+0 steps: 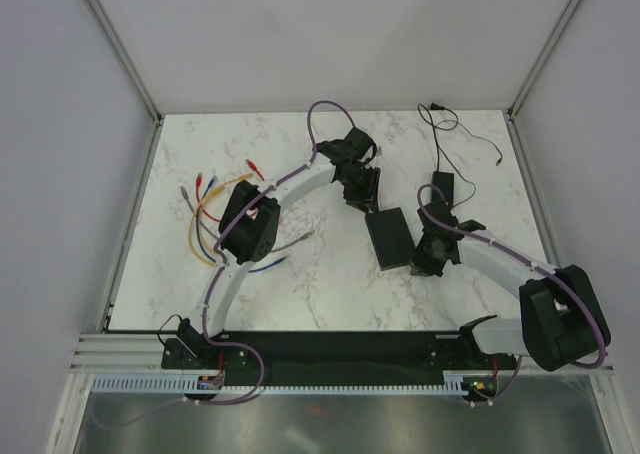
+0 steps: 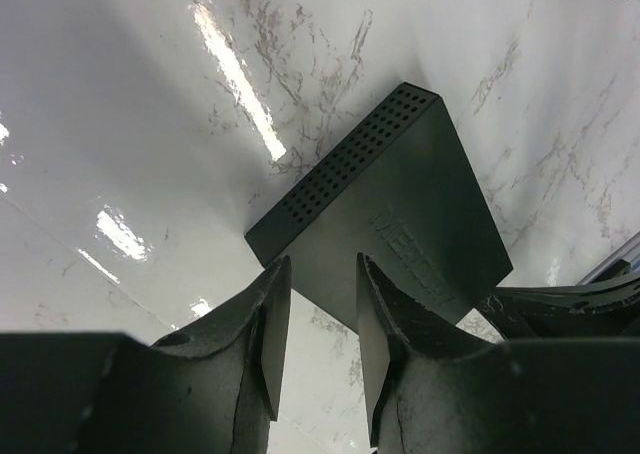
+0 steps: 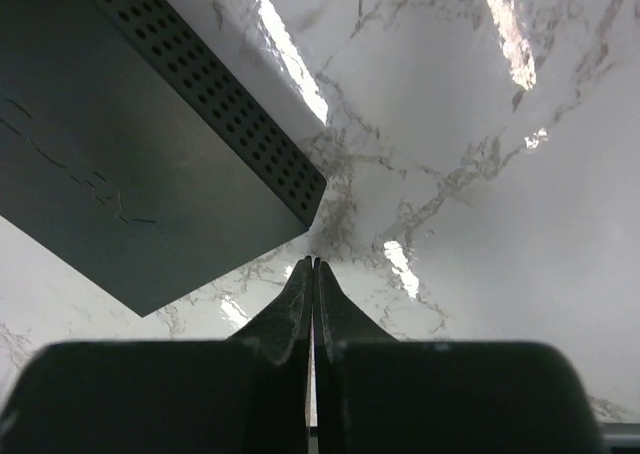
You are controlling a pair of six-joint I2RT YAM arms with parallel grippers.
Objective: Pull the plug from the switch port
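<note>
Top external view: the switch (image 1: 389,239) lies flat near the middle of the marble table (image 1: 330,299), its long sides running roughly from far to near.
Left gripper (image 1: 361,196): hangs at the switch's far short end.
Right gripper (image 1: 425,262): sits just beside the switch's right long side, toward the near end.
Left wrist view: the fingers (image 2: 270,324) are parted with nothing between them. The switch lies just ahead, and one low corner shows through the gap and runs behind the right-hand finger. Whether they touch, I cannot tell.
Right wrist view: the fingers (image 3: 300,294) are pressed together, holding nothing. Their tips point at bare marble close beside the switch's perforated corner, not on it.
Off to the sides: a power brick (image 1: 442,184) with a thin cord (image 1: 445,139) lies beyond the right gripper, and loose coloured cables (image 1: 210,214) lie at the table's left.
</note>
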